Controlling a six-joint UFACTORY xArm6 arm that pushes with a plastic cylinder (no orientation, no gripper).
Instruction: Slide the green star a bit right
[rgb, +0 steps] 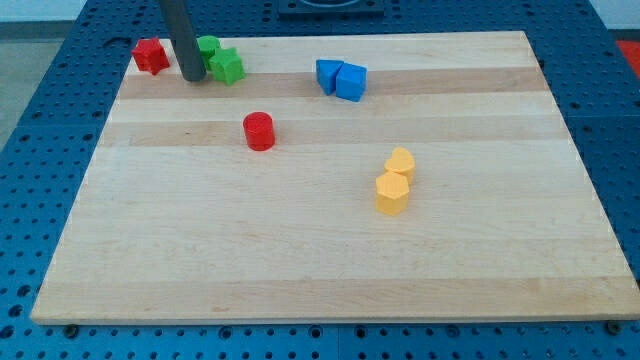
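Observation:
The green star (228, 66) lies near the view's top left of the wooden board (320, 250). A second green block (207, 46) sits just above and left of it, touching it and partly hidden by the rod. My tip (192, 76) rests on the board just left of the green star, close to both green blocks. A red block (150, 55) lies left of the rod.
A red cylinder (259, 131) stands below the star. Two blue blocks (341, 78) touch each other right of the star. Two yellow blocks (395, 182) touch each other right of centre. The board's top edge is close behind the green blocks.

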